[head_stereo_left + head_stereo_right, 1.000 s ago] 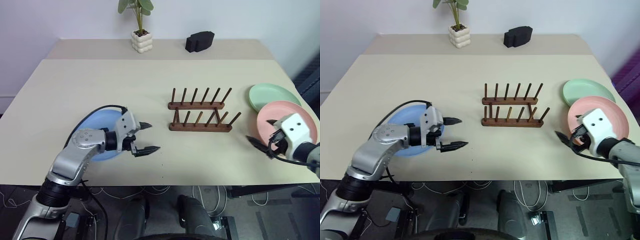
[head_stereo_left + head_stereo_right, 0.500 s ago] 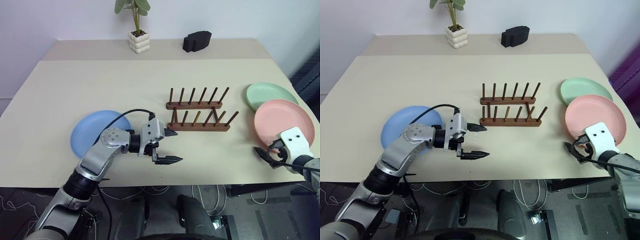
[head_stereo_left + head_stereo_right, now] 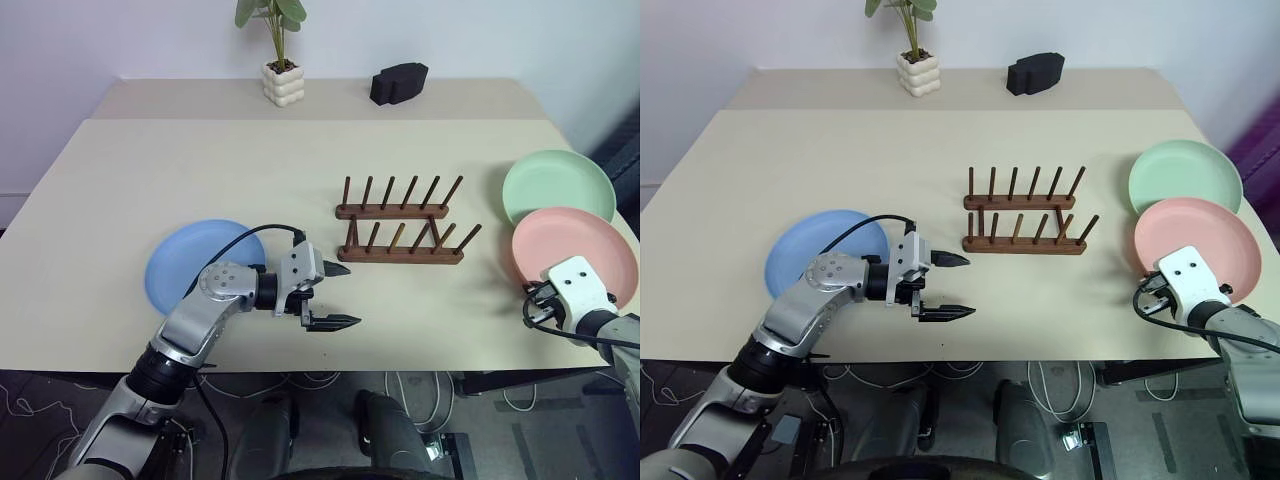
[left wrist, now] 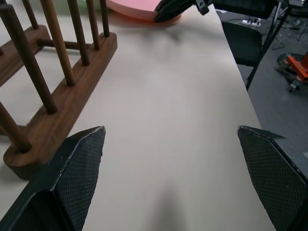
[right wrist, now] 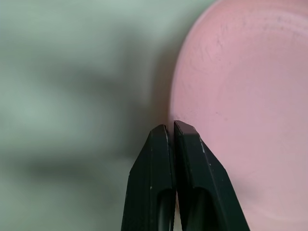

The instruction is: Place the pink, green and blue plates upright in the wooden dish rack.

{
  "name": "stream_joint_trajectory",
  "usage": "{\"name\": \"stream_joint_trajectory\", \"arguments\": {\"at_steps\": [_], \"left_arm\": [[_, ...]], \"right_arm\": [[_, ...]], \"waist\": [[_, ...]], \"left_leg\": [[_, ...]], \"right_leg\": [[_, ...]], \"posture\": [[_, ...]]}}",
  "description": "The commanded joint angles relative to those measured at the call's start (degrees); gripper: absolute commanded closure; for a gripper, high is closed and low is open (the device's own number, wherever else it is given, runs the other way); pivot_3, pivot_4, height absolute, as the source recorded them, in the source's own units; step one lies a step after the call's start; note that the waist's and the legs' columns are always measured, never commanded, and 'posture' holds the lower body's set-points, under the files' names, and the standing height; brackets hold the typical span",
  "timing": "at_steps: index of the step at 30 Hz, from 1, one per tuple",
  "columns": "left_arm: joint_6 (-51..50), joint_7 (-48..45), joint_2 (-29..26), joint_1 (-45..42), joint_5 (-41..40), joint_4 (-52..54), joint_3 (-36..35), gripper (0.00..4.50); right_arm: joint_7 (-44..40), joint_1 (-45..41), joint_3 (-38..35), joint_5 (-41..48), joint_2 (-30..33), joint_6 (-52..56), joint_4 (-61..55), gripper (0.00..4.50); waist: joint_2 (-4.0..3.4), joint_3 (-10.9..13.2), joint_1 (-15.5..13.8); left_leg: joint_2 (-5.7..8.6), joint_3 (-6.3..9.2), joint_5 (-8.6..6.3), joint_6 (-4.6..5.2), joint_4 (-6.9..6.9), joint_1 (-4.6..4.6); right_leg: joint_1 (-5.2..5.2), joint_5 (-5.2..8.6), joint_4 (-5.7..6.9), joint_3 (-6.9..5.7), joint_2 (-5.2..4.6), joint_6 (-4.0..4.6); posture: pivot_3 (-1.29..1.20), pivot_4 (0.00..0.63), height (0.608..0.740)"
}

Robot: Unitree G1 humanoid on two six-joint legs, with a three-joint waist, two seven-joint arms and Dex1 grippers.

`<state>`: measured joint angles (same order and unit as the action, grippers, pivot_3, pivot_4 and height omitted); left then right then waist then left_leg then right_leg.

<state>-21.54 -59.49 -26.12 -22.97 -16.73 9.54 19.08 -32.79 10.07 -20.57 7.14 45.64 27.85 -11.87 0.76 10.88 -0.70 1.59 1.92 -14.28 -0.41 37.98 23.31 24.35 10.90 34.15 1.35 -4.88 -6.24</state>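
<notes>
- Left gripper (image 3: pixel 336 296): jaws spread wide, nothing between them, hovering low over bare desk (image 3: pixel 200 170).
- Dish rack (image 3: pixel 400 232) sits just beyond the left jaws' tips, slightly to one side; no plates in it, pegs bare. Left wrist view has its near rail (image 4: pixel 57 120) just off one finger (image 4: pixel 72 187), not touching.
- Blue plate (image 3: pixel 190 265) lies flat behind the left jaws, under the forearm.
- Right gripper (image 5: pixel 174 132): jaws pressed together, tips at the near edge of the pink plate (image 3: pixel 575 250). Cannot tell if the rim is pinched or only touched; no gap between the fingers.
- Pink plate lies flat on the desk, directly ahead of the right jaws.
- Green plate (image 3: pixel 555 185) lies further past the pink one, its near edge tucked under the pink rim.
- Far side of the desk, well away from both jaws: potted plant (image 3: pixel 280 70), black object (image 3: pixel 400 82).
</notes>
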Motion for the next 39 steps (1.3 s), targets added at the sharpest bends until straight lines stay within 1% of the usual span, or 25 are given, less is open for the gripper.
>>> {"name": "stream_joint_trajectory", "arguments": {"at_steps": [1, 4, 6, 7, 9, 12, 15, 17, 19, 21, 22, 24, 29, 31, 36, 39], "left_arm": [[1.74, 0.13, 0.00, -0.03, -0.21, 1.46, -1.15, 0.00], [2.06, 0.12, -0.03, 0.10, -0.21, 1.15, -1.23, 0.00], [1.85, 0.20, -0.06, 0.00, -0.31, 1.05, -1.37, 0.00], [1.54, 0.26, -0.10, -0.14, -0.43, 1.10, -1.52, 0.00], [1.10, 0.36, -0.16, -0.35, -0.58, 1.20, -1.71, 0.00], [0.89, 0.64, -0.12, -0.26, -0.59, 1.54, -1.70, 0.00], [0.82, 0.89, -0.04, -0.22, -0.55, 1.70, -1.60, 0.00], [0.78, 1.29, 0.19, -0.18, -0.49, 1.89, -1.51, 0.00], [0.92, 1.94, 0.43, -0.07, -0.35, 2.11, -1.61, 0.00], [0.90, 2.53, 0.57, 0.08, -0.24, 2.31, -1.80, 0.00], [0.86, 2.80, 0.56, 0.17, -0.21, 2.40, -1.87, 0.00], [0.82, 3.27, 0.36, 0.50, -0.19, 2.60, -2.01, 0.00], [0.73, 4.03, 0.07, 1.23, -0.49, 3.02, -2.28, 0.00], [0.79, 4.15, 0.03, 1.31, -0.51, 3.07, -2.28, 0.00], [0.95, 4.30, -0.18, 1.31, -0.48, 3.26, -2.28, 0.00], [0.86, 4.39, -0.11, 1.11, -0.50, 3.14, -2.18, 0.00]], "right_arm": [[-0.15, 2.03, -2.88, -1.35, 2.20, 0.97, -6.03, 4.49], [-0.91, 2.64, -4.59, -1.25, 3.39, 1.84, -10.11, 4.49], [-2.71, 2.60, -6.23, -1.71, 5.64, 0.22, -13.64, 4.49], [-4.52, 1.24, -8.05, -0.30, 7.20, -0.12, -16.25, 4.49], [-7.83, -3.92, -11.04, 4.42, 9.70, -0.78, -20.00, 4.49], [-7.80, -14.50, -11.69, 10.06, 10.92, 0.86, -20.16, 4.49], [-7.37, -20.45, -10.59, 12.14, 10.67, 2.40, -19.07, 4.49], [-6.92, -25.34, -8.04, 14.63, 9.60, 3.47, -17.71, 4.49], [-7.98, -28.07, -4.84, 15.12, 9.10, 2.11, -15.75, 4.49], [-9.26, -29.97, -3.79, 17.21, 7.85, 1.08, -14.17, 4.49], [-9.25, -31.09, -3.89, 18.77, 6.95, 1.37, -13.67, 4.49], [-10.30, -34.30, -6.16, 28.53, 3.17, 4.32, -12.49, 4.49], [-10.63, -35.76, -12.25, 49.53, 1.04, 15.74, -9.77, 4.49], [-10.13, -35.17, -13.85, 55.65, 0.94, 18.59, -8.95, 4.49], [-8.62, -31.72, -15.25, 61.88, -0.28, 20.94, -6.68, 4.49], [-9.11, -29.99, -15.60, 65.19, -0.30, 21.66, -5.99, 4.49]], "waist": [[-0.01, 0.00, 0.01], [-0.01, 0.00, 0.11], [-0.08, 0.01, 0.11], [-0.14, 0.04, 0.13], [-0.20, 0.03, 0.37], [-0.16, 0.05, 0.52], [0.01, 0.06, -0.11], [0.04, 0.08, -0.14], [0.03, 0.08, 0.03], [0.04, 0.08, 0.04], [0.02, 0.08, 0.01], [0.03, 0.09, 0.06], [-0.02, 0.11, -0.09], [-0.01, 0.11, -0.05], [-0.03, 0.10, 0.03], [-0.05, 0.10, 0.03]], "left_leg": [[0.00, 0.00, 0.00, 0.00, 0.00, 0.00], [-0.01, 0.00, 0.00, 0.00, 0.00, 0.00], [-0.01, 0.00, 0.00, 0.00, 0.00, -0.01], [-0.01, -0.01, 0.00, 0.00, 0.00, 0.00], [-0.01, -0.03, 0.00, 0.00, -0.01, 0.01], [-0.08, -0.02, 0.00, 0.01, -0.01, 0.00], [-0.13, 0.03, -0.03, 0.04, -0.02, 0.02], [-0.15, 0.02, -0.03, 0.05, 0.00, 0.10], [-0.11, -0.08, -0.03, 0.05, 0.02, 0.12], [-0.09, -0.12, -0.03, 0.06, 0.02, 0.10], [-0.10, -0.10, -0.04, 0.06, 0.02, 0.10], [-0.10, -0.09, -0.04, 0.06, 0.01, 0.09], [-0.13, -0.06, -0.06, 0.11, 0.00, 0.09], [-0.13, -0.06, -0.06, 0.11, 0.01, 0.10], [-0.15, -0.08, -0.07, 0.12, 0.00, 0.07], [-0.14, -0.12, -0.07, 0.12, 0.01, 0.08]], "right_leg": [[0.00, 0.00, 0.00, 0.00, 0.00, 0.00], [0.00, 0.01, 0.00, 0.00, 0.00, -0.02], [0.01, 0.02, 0.01, 0.00, 0.01, -0.03], [0.02, 0.02, 0.01, 0.00, 0.01, -0.03], [0.05, 0.03, 0.01, 0.01, 0.01, -0.06], [0.05, 0.10, 0.01, 0.01, 0.08, -0.18], [0.05, 0.10, -0.03, -0.03, 0.14, -0.15], [0.02, 0.01, -0.08, -0.09, 0.13, 0.02], [0.04, 0.00, -0.11, -0.05, 0.03, 0.03], [0.04, -0.01, -0.09, -0.05, -0.03, 0.03], [0.04, -0.01, -0.09, -0.06, -0.02, 0.03], [0.05, -0.01, -0.07, -0.06, 0.00, 0.02], [0.05, -0.02, -0.05, -0.06, 0.02, 0.02], [0.04, -0.02, -0.06, -0.06, 0.01, 0.03], [0.04, -0.02, -0.05, -0.06, 0.02, 0.03], [0.05, -0.02, -0.05, -0.04, 0.02, 0.03]], "posture": [[0.00, 0.150, 0.736], [0.00, 0.150, 0.736], [0.00, 0.150, 0.736], [0.00, 0.150, 0.736], [0.00, 0.150, 0.736], [0.00, 0.150, 0.736], [0.00, 0.150, 0.736], [0.00, 0.150, 0.736], [0.00, 0.150, 0.736], [0.00, 0.150, 0.736], [0.00, 0.150, 0.736], [0.00, 0.150, 0.736], [0.00, 0.150, 0.736], [0.00, 0.150, 0.736], [0.00, 0.150, 0.736], [0.00, 0.150, 0.736]]}}
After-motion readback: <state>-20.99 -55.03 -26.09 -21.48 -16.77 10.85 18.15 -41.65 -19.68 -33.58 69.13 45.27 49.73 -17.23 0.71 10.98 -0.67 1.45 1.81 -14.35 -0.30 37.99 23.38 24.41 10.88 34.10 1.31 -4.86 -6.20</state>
